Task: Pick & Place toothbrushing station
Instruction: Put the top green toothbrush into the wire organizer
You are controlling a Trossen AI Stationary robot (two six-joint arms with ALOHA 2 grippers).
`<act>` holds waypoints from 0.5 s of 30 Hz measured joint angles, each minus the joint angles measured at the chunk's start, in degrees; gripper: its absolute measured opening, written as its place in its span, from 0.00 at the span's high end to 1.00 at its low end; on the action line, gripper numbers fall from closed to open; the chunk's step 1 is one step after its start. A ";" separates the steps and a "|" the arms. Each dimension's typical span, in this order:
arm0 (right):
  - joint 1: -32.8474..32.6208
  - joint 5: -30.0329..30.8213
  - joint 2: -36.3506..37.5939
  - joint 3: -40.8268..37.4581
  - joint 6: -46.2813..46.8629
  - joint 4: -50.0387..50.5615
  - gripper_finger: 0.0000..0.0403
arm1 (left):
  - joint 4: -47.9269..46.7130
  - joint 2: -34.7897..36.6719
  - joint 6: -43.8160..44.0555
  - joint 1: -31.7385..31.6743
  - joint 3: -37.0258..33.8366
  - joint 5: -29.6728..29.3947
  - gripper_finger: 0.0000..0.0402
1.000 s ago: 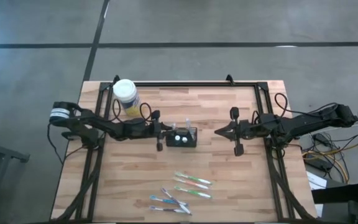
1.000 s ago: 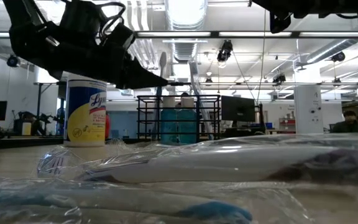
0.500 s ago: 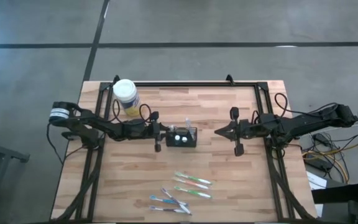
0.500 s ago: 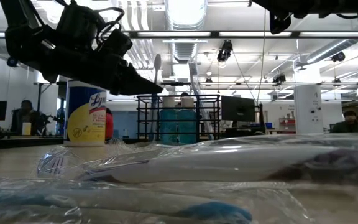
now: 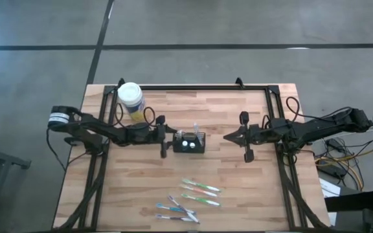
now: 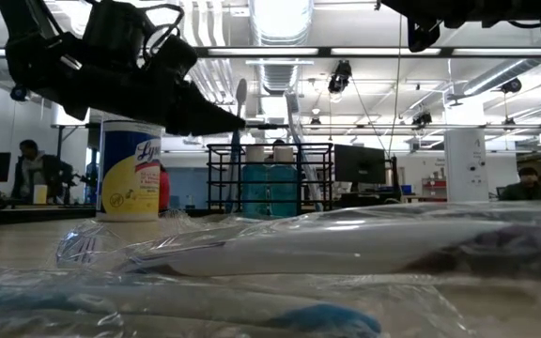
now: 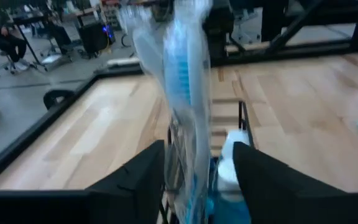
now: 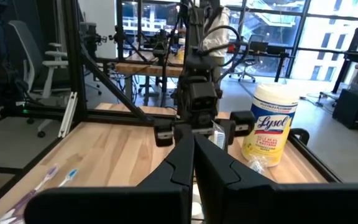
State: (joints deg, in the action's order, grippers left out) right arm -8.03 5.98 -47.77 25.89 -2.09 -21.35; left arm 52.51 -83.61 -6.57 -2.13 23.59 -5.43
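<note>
The toothbrushing station [image 5: 190, 142], a small black wire-mesh caddy, stands at the table's middle. White-topped items sit in it, and a wrapped blue-bristled toothbrush [image 7: 186, 87] stands upright in it. My left gripper [image 5: 171, 140] reaches level to the caddy's left side. Its fingers [image 7: 143, 180] are open on either side of the wrapped toothbrush, and I see no touch. My right gripper [image 5: 228, 136] is shut. It hovers to the right of the caddy and points at it.
A yellow tub with a white lid [image 5: 131, 98] stands at the far left. Several wrapped toothbrushes [image 5: 193, 197] lie toward the near edge and fill the low view's foreground [image 6: 299, 249]. A black frame [image 5: 193, 87] runs along the table's edges. People sit in the room behind.
</note>
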 joint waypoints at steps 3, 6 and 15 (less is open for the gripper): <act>0.00 -0.04 0.00 0.00 0.00 0.05 0.98 | -0.43 2.48 -0.01 0.00 0.00 0.02 0.45; -0.39 -0.10 0.00 0.00 -0.26 0.05 0.98 | -3.40 6.62 0.18 0.00 0.00 0.04 0.42; -2.61 -0.17 1.01 0.02 -1.92 0.20 0.98 | -22.60 29.23 1.00 0.00 -2.53 0.15 0.40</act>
State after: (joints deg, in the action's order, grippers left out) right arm -10.64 5.80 -46.76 25.91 -4.02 -21.14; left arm 29.91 -54.39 -5.57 -2.13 21.07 -5.28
